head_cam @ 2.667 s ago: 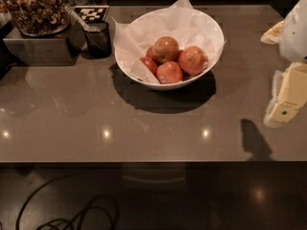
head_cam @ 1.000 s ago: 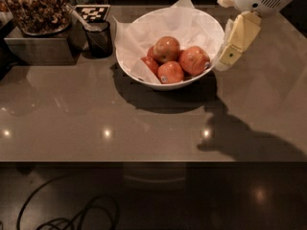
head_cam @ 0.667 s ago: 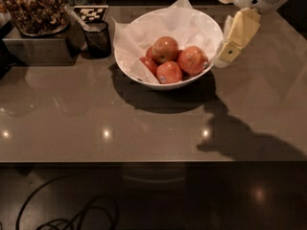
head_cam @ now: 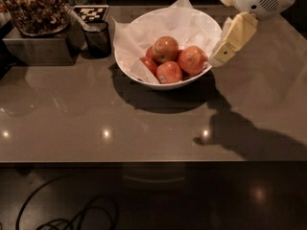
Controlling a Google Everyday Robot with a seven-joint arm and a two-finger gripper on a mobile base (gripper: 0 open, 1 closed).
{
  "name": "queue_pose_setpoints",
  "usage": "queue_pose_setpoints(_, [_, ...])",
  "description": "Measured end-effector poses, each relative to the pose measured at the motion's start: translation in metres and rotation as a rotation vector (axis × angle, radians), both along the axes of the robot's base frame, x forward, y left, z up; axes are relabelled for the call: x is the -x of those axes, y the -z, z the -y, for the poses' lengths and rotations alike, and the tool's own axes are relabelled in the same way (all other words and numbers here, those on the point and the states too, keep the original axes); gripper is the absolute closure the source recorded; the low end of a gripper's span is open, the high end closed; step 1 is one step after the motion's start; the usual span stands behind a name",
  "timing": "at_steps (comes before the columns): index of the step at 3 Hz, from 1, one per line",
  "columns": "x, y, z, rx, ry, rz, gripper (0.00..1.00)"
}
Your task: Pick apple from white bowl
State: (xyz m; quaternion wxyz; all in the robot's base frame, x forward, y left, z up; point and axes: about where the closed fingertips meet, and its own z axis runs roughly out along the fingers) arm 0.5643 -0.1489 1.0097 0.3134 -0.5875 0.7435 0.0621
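The white bowl [head_cam: 144, 75], lined with crumpled white paper, stands on the grey table at the back middle. It holds several apples. The apple [head_cam: 192, 60], broad and orange-red, lies at the bowl's right side. An apple with a yellowish top [head_cam: 165, 48] sits behind it. A smaller red apple with a sticker [head_cam: 169, 73] lies in front. My gripper [head_cam: 223, 51] hangs at the bowl's right rim, just right of the apple and a little above it, angled down to the left. It holds nothing that I can see.
A black mesh cup [head_cam: 98, 38] stands left of the bowl. A container of dark snacks [head_cam: 32, 7] sits on a metal box [head_cam: 38, 49] at the back left. A checkered tag [head_cam: 91, 12] lies behind the cup. Cables [head_cam: 72, 214] lie on the floor below the table's front edge.
The gripper came from the table's right side up and left to the bowl's right rim. Over the last second it has barely moved. The apples have not moved.
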Motion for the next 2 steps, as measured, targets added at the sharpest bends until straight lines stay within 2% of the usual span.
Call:
queue_pose_setpoints(1, [-0.0254,0.0089,-0.0116,-0.062,-0.008,-0.01,0.0])
queue_pose_setpoints(2, [-0.0269,0.0101,-0.0117,-0.064,-0.008,-0.011,0.19])
